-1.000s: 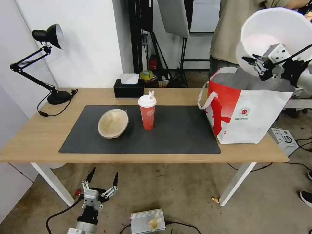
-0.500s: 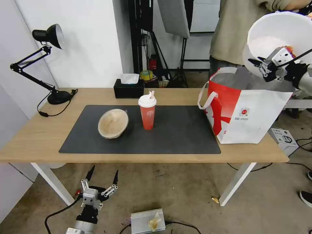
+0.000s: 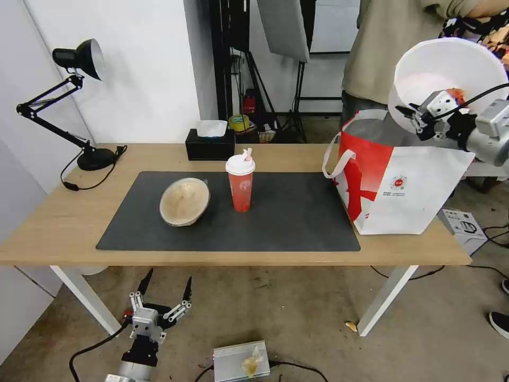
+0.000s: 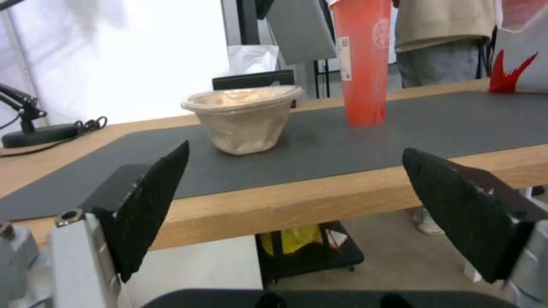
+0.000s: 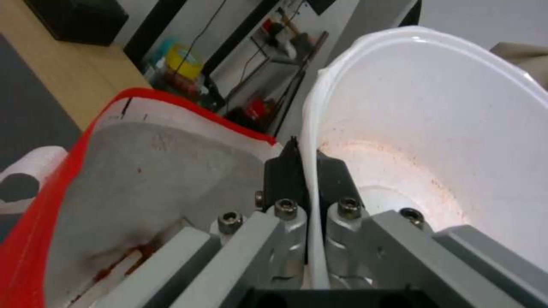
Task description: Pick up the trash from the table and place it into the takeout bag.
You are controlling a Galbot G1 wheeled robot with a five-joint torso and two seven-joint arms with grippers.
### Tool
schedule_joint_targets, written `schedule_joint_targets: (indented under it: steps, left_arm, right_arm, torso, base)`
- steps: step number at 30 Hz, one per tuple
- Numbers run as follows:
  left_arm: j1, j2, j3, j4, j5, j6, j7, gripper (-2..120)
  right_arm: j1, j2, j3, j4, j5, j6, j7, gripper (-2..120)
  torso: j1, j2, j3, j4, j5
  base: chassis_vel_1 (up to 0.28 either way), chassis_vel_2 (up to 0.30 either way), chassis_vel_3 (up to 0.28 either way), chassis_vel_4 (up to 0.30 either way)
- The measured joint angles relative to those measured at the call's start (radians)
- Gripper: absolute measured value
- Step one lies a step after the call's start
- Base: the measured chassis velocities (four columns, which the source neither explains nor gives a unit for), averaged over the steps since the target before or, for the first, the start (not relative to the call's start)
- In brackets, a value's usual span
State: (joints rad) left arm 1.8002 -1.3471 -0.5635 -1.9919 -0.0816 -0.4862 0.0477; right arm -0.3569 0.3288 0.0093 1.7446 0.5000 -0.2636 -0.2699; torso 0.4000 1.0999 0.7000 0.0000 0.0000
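Bowl rim first: our right gripper (image 3: 416,114) is clamped on the edge of the round white bowl (image 3: 442,71), one finger inside the wall and one outside, as our right wrist view shows with the rim pinched between the dark pads (image 5: 284,171). The bowl is tipped toward us, red scraps clinging near the gripper, and it hangs in the air. Directly beneath the gripper we see the open mouth of the takeout bag (image 3: 408,185), silver lining showing, standing on the right end of the table (image 3: 63,223). Well off to the gripper's left, on the dark grey mat (image 3: 286,217), we see the red cup (image 3: 241,183) standing upright with lid and straw, and just beyond it the beige paper-pulp bowl (image 3: 184,201), slightly tilted. Our left gripper (image 3: 164,297) hangs low in front of the table's near edge, about level with the tabletop, fingers (image 4: 151,205) spread wide and holding nothing; from it the beige bowl and cup lie ahead.
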Motion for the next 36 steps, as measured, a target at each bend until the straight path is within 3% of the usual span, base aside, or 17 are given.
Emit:
schedule_joint_targets:
  steps: [13, 36]
  left_arm:
    - [-0.01, -0.002, 0.004, 0.011, 0.0, 0.002, 0.0, 100]
    - [-0.014, -0.002, 0.007, 0.033, 0.005, 0.003, -0.001, 100]
  right_arm:
    - [0.045, 0.087, -0.073, -0.095, -0.05, 0.008, 0.002, 0]
    - [0.097, 0.158, -0.129, -0.181, -0.088, 0.02, 0.008, 0]
  torso:
    - [0.0, 0.0, 0.0, -0.0001, 0.0]
    - [0.0, 0.0, 0.0, 0.0, 0.0]
  base:
    - [0.0, 0.0, 0.0, 0.0]
    - [0.0, 0.0, 0.0, 0.0]
